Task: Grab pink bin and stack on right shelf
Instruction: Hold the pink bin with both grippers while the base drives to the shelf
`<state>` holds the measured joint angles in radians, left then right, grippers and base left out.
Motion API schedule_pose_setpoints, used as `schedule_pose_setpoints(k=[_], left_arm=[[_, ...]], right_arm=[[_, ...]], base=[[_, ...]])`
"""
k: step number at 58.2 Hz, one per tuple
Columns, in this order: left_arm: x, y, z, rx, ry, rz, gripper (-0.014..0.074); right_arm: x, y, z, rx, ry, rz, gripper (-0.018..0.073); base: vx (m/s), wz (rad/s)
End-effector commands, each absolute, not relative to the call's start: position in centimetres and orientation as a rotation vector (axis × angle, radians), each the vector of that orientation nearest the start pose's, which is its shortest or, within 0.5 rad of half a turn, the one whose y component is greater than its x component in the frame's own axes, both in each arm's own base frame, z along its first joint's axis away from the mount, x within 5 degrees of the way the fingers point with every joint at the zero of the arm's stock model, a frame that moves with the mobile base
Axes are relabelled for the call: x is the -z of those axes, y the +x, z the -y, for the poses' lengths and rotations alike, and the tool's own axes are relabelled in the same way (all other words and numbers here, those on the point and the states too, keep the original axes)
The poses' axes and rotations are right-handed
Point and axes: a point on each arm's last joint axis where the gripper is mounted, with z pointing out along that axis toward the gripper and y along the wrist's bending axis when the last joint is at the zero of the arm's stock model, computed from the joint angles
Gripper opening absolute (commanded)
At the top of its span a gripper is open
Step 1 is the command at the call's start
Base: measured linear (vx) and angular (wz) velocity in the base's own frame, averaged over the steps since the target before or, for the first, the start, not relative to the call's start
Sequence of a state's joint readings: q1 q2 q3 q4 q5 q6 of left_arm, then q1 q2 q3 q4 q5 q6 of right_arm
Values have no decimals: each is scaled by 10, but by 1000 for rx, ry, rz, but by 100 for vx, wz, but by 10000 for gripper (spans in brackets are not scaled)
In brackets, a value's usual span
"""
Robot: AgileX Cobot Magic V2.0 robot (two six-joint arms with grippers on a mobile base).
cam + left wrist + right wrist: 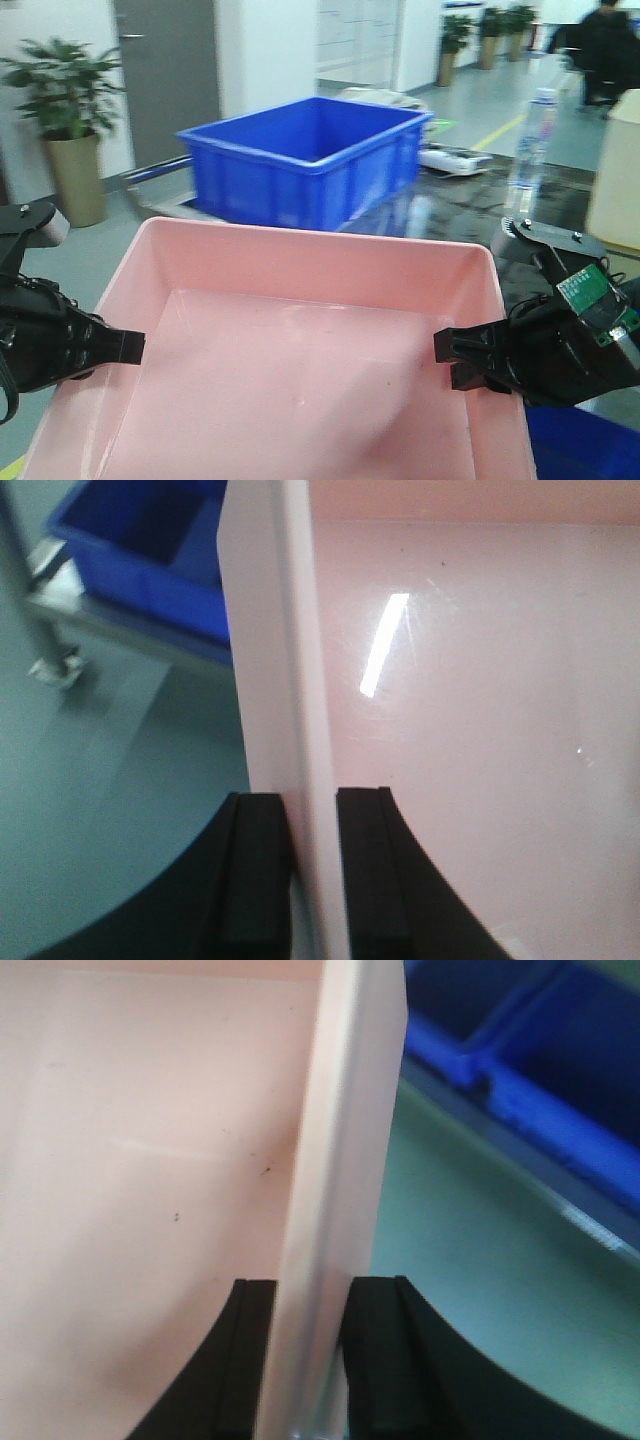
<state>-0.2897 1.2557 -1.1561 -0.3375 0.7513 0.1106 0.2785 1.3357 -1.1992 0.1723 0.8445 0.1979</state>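
The pink bin (300, 340) fills the foreground, held up between my two arms. My left gripper (133, 346) is shut on its left wall, one finger inside and one outside. In the left wrist view, the black pads (258, 870) of the left gripper (311, 802) press that wall of the pink bin (480, 680). My right gripper (447, 358) is shut on the right wall; in the right wrist view the right gripper (312, 1288) clamps the rim of the pink bin (150, 1140). The right shelf (462, 203), dark and glossy, lies beyond the bin's far right corner.
A big blue crate (310, 160) stands just behind the bin. A water bottle (530, 140) and a cream bin (618, 170) stand on the shelf at the right. A potted plant (70, 120) is at the far left. More blue crates (540, 1070) lie below right.
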Motion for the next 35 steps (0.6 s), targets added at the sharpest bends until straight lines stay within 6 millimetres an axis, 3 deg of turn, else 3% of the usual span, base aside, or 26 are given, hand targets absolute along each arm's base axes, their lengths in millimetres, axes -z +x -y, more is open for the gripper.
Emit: schedule_pose_setpoints(k=[1,35], left_arm=[[-390,245,95,513,262,-2161,-5],[-390,245,95,513,262,-2161,-5]], right_arm=[[-370,267,-82,-393,-14,-2359,-8],[-370,267,-82,-393,-14,-2359,-8]], base=[[34,-74],[30,-67]])
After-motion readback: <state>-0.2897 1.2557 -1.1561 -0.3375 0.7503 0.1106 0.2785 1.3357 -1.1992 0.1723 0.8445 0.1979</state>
